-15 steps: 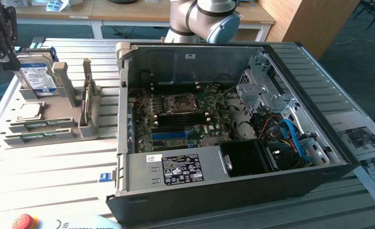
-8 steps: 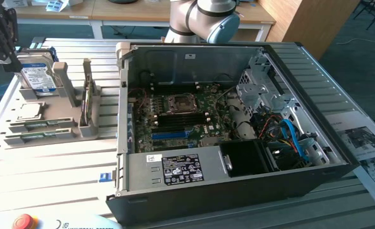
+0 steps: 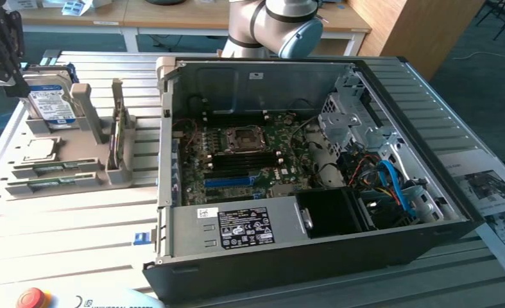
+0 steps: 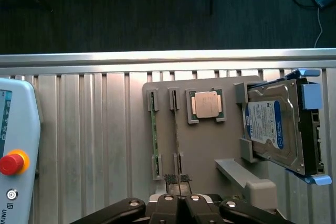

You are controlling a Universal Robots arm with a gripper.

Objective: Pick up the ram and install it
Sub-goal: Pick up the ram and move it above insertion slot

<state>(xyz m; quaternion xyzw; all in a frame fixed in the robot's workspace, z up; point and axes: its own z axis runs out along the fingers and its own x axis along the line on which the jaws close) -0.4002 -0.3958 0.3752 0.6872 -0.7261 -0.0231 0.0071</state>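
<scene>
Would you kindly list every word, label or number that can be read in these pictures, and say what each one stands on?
"UNIVERSAL ROBOTS", cropped by the picture's lower edge: on the pale teach pendant.
Hard drive label, blue and white: print too blurred to read.
Power supply sticker, black with white print: too small to read.
Printed sheets beside the case: too small to read.

In front of me is a table (image 3: 72, 218) of ribbed, pale metal profiles, which shines in a soft, even light. Behind it stand wooden desks (image 3: 183, 16) with white legs, and at the exterior view's right a tall wooden panel (image 3: 406, 32). The floor (image 3: 483, 70) is dark blue-grey carpet.
</scene>
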